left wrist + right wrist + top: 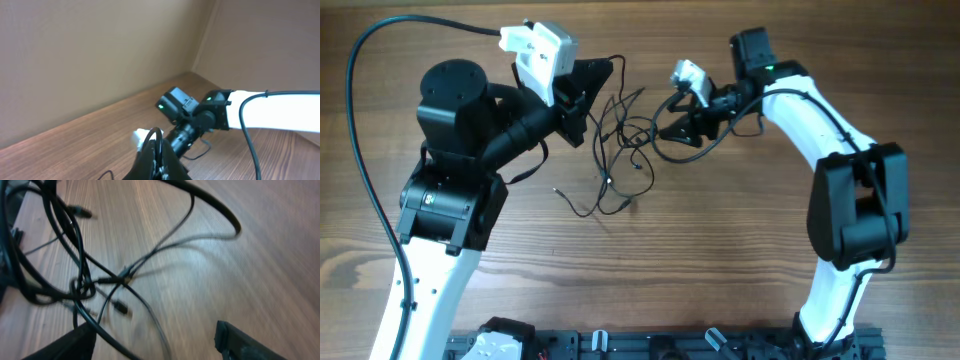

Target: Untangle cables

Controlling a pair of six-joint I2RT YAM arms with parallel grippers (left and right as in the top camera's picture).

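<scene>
Our right end effector (156,332) is released, fingers spread. The cables (122,275) knot just ahead on the surface (260,255), strands running away leftward. Beyond them, our left end effector (592,80) is clenched on one strand.

Nothing fancy here: a brown wood-grain counter (740,270) with a loose tangle of thin black cables (608,180) lying on it, and one tiny plug end (557,189) trailing left of the tangle.

Tangled black cables (100,280) on wooden table (260,255); right end effector (155,339) fingers spread apart.
</scene>
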